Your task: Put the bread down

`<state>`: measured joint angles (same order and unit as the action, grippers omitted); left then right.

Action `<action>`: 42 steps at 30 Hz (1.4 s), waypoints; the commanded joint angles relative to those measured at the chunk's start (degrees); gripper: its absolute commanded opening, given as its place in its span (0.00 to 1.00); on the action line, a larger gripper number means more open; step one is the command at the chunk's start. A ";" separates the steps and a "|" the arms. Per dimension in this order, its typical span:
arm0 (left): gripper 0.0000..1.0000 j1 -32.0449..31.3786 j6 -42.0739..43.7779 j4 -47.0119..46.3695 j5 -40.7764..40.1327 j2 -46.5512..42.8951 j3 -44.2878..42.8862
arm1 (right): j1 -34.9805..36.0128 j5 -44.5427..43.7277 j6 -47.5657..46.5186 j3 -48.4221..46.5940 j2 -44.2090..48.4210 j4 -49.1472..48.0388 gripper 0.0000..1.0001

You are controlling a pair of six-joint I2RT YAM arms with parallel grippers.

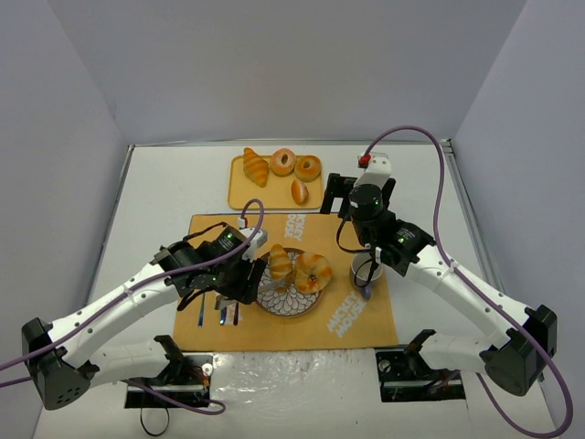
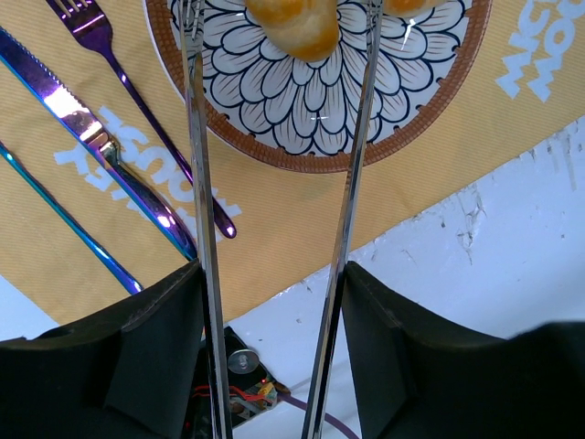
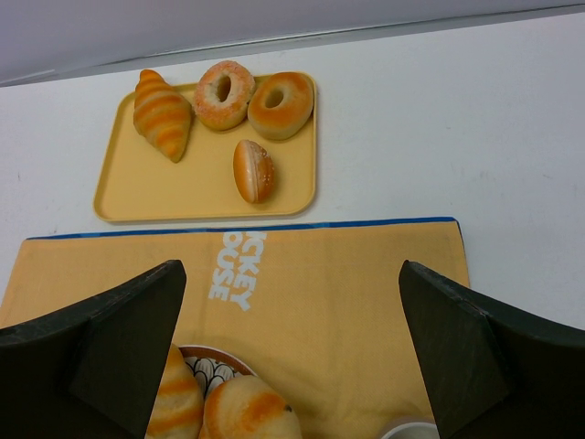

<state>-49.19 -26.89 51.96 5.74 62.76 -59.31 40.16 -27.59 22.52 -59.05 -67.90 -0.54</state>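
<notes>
The bread lies on a flower-patterned plate (image 1: 285,302): the elongated ridged roll (image 1: 279,262) on the left, the round knotted bun (image 1: 313,272) on the right. Both also show in the right wrist view, the roll (image 3: 174,402) and the bun (image 3: 249,413). My left gripper (image 1: 241,274) is open around a pair of metal tongs (image 2: 203,183). The tong arms are spread to either side of the roll (image 2: 285,23) and do not touch it. My right gripper (image 1: 360,190) is open and empty, above the far right of the placemat (image 1: 302,327).
A yellow tray (image 1: 242,194) at the back holds a striped pointed roll (image 1: 255,166), two ring doughnuts (image 1: 283,161), (image 1: 308,167) and a small oval roll (image 1: 299,191). A cup (image 1: 367,269) stands right of the plate. A fork (image 2: 137,101) and knife (image 2: 101,146) lie left of it.
</notes>
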 commanded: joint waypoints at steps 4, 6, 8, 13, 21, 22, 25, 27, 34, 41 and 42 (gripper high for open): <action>0.53 -0.47 -0.44 0.65 -2.19 -3.25 -4.64 | -0.26 -0.27 0.77 -1.25 0.39 -2.63 1.00; 0.53 -0.53 -0.35 1.69 -3.03 -3.75 -5.77 | -0.26 -0.18 0.85 -1.25 0.40 -2.72 1.00; 0.53 -0.56 -0.54 2.76 -4.40 -4.12 -6.96 | -0.26 -0.16 0.86 -1.32 0.49 -2.71 1.00; 0.52 -0.51 -1.65 4.94 -7.98 -5.21 -9.66 | -0.21 0.05 1.03 -1.25 0.57 -2.77 1.00; 0.53 5.30 -0.66 7.80 -15.14 -2.05 -16.14 | -0.20 0.55 1.06 -1.04 0.81 -3.24 1.00; 0.53 7.70 0.04 7.43 -14.72 -1.68 -16.67 | -0.17 0.67 0.98 -1.07 0.84 -3.24 1.00; 0.53 16.16 2.34 5.15 -11.34 -0.32 -17.47 | -0.26 0.93 0.80 -1.25 1.07 -3.33 1.00; 0.53 20.31 3.51 3.74 -10.21 0.98 -18.21 | -0.26 0.97 0.59 -1.25 1.19 -3.42 1.00; 0.53 33.49 4.66 -4.34 -6.18 8.63 -20.79 | -0.26 1.55 0.27 -1.27 1.19 -3.53 1.00; 0.53 43.52 3.00 -8.49 -6.05 19.16 -25.81 | -0.30 2.26 0.28 -1.07 0.90 -4.07 1.00; 0.53 44.95 2.00 -9.51 -5.95 20.45 -26.20 | -0.35 2.47 0.33 -1.07 0.74 -4.14 1.00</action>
<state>-9.33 -23.18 49.42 -0.47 79.18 -80.17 40.14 -25.33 22.68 -59.05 -67.88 -0.63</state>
